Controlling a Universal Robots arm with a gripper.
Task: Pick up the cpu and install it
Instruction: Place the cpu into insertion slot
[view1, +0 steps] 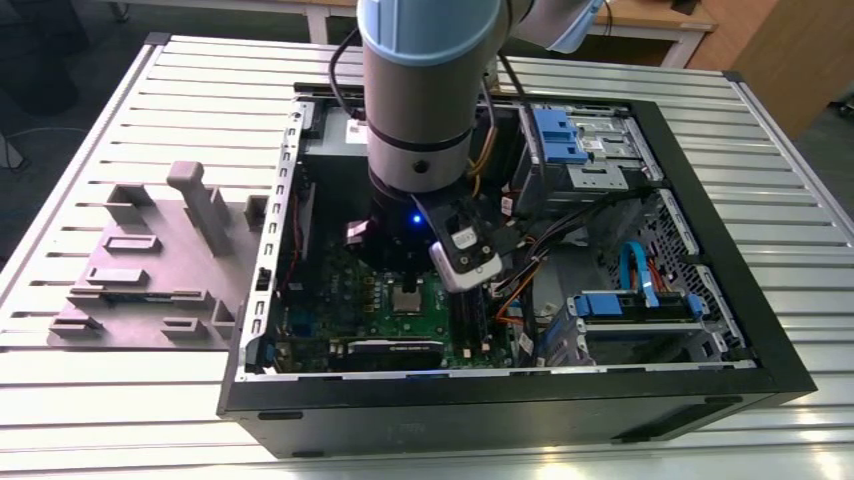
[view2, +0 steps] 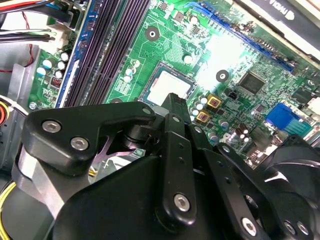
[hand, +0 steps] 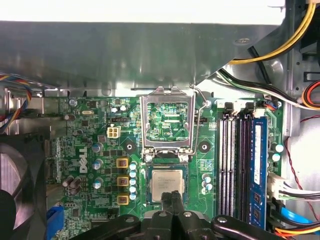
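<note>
Black linkage of the end effector (hand: 174, 197) crowds the foreground in both wrist views, its fingers drawn together at the tips with nothing visibly held between them. A slatted metal surface (view1: 120, 390) carries the open computer case (view1: 754, 340), and the arm (view1: 427, 100) reaches down into it. Inside lies the green motherboard (hand: 95, 150), with its socket's metal frame (hand: 145, 125) hinged open. The cpu (hand: 166, 183) lies flat in the socket just beside that frame, the closed tips over one edge; contact I cannot tell. If the chip sits slightly askew, pressure from the tips could bend the socket contacts, and sideways drift could strike the raised frame.
</note>
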